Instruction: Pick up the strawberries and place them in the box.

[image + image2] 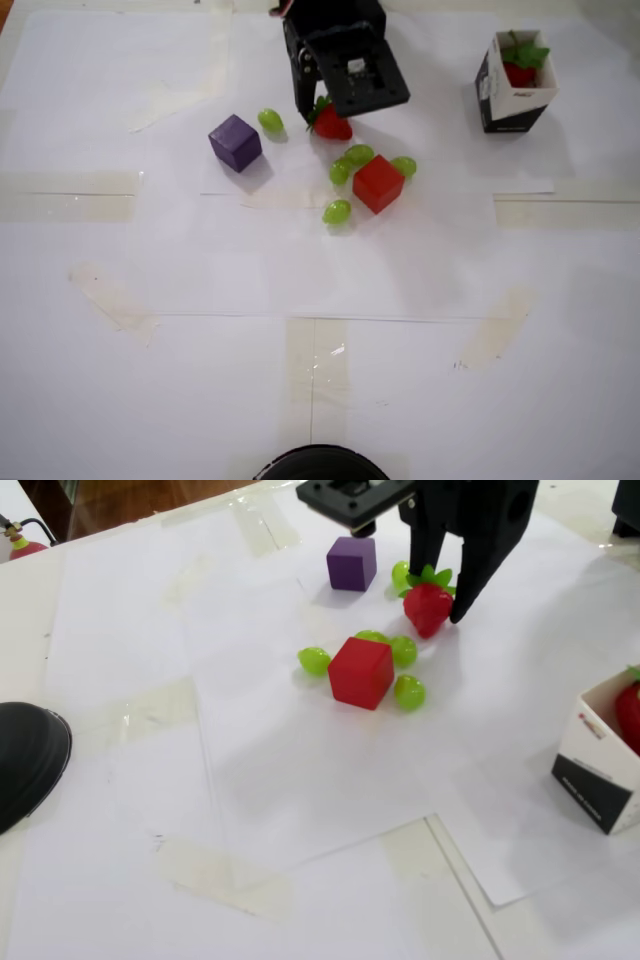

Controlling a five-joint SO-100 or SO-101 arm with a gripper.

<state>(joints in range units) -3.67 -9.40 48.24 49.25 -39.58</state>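
The pincer (440, 608) stands near the far edge of the table (150, 400), its two black fingers at a strawberry (428, 604). The berry is in front of them, green leaves toward the fingers, red tip pointing away; whether the tip touches the white paper cannot be told. In the overhead view the same strawberry (331, 124) shows just below the arm's black body.

A second strawberry (520, 68) sits inside the box (505, 105), which stands upright toward the far right corner of the table in the overhead view, well apart from the pincer. In the fixed view the box (595, 775) is cut off by the right edge.

A red cube (378, 184) lies near this berry, toward the table's middle, with green grapes (357, 156) touching or just beside it on three sides. One further grape (269, 121) lies alone between the berry and a purple cube (235, 142). A dark round object (25, 760) sits at the near edge.
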